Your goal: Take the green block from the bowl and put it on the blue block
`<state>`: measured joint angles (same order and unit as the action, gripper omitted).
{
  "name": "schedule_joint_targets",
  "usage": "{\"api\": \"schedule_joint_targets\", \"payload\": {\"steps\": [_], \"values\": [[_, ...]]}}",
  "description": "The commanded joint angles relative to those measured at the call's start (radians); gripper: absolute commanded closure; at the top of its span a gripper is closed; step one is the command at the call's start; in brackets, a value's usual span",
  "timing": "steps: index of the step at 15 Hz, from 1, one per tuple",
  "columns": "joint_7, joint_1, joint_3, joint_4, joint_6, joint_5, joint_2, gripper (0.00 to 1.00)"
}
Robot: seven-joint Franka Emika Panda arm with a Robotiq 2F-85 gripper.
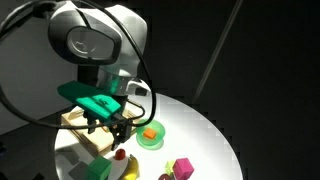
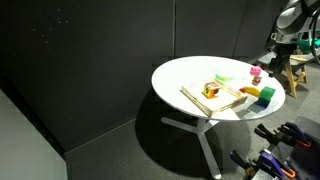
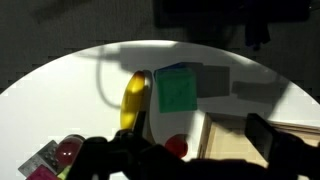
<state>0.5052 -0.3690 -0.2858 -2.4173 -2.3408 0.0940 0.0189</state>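
The green block (image 3: 178, 88) sits on a blue block on the white table beside a yellow banana (image 3: 133, 100); it also shows in an exterior view (image 2: 267, 95). The green bowl (image 1: 150, 137) stands apart from it near the table's middle, with an orange thing inside, and also shows in an exterior view (image 2: 225, 77). My gripper (image 1: 108, 128) hangs over the green block, open and empty; in the wrist view its dark fingers (image 3: 190, 155) frame the tray's corner, with the green block beyond them. I see the blue block in the wrist view and an exterior view.
A square wooden tray (image 3: 240, 135) lies to the side of the gripper (image 1: 80, 128). A small red round thing (image 3: 175, 146) sits by the tray's edge. A magenta cube (image 1: 183, 167) stands near the table's rim (image 2: 257, 72). The round table's edge is close.
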Motion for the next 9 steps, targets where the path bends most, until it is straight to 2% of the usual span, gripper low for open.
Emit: {"api": "schedule_joint_targets", "payload": {"steps": [1,9], "values": [[-0.088,0.022,-0.012,-0.048,0.02,0.062,-0.078,0.0],[-0.121,0.071,0.009,-0.11,0.098,0.079,-0.165,0.0]]}}
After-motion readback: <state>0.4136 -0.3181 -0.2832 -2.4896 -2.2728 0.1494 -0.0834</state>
